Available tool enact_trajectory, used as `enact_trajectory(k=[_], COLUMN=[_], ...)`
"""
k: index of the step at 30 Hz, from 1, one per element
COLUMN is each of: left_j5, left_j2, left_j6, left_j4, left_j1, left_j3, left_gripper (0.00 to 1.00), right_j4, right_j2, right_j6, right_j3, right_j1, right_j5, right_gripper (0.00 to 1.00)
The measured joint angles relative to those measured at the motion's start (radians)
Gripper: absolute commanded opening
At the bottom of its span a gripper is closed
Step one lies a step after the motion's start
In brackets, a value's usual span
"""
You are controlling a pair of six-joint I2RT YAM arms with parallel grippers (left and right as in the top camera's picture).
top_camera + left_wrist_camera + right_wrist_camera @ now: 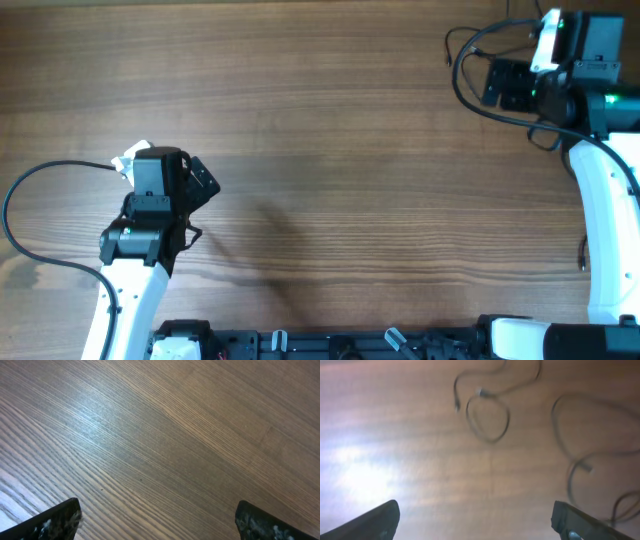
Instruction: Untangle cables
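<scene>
The cables show in the right wrist view as separate thin black strands lying on the wooden table. One strand forms a small loop [488, 419] with a small plug end, and another long strand [570, 440] curls at the right. My right gripper [475, 515] is open and empty, above bare wood short of the strands. In the overhead view it [497, 83] is at the far right corner, with a thin black strand [470, 38] beside it. My left gripper [198, 184] is open and empty over bare wood at the left, also in its wrist view [157, 515].
A thick black cord [30, 190] loops from the left arm over the table's left side. Another thick cord [470, 95] loops beside the right wrist. A thin dark wire [583, 255] hangs by the right arm's white link.
</scene>
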Motion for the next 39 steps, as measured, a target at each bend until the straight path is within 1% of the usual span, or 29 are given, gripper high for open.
enact_trajectory(k=[9,39], left_j5=[0.0,0.0], left_j2=[0.0,0.0], left_j6=[0.0,0.0], left_j4=[0.0,0.0], left_j1=[0.0,0.0], left_j3=[0.0,0.0], left_gripper=[1.0,1.0], right_j4=[-0.029,-0.026], right_j2=[0.0,0.0], right_j6=[0.017,0.017], right_j3=[0.0,0.0], right_j1=[0.0,0.0], right_j5=[-0.041,-0.048], right_gripper=[1.0,1.0])
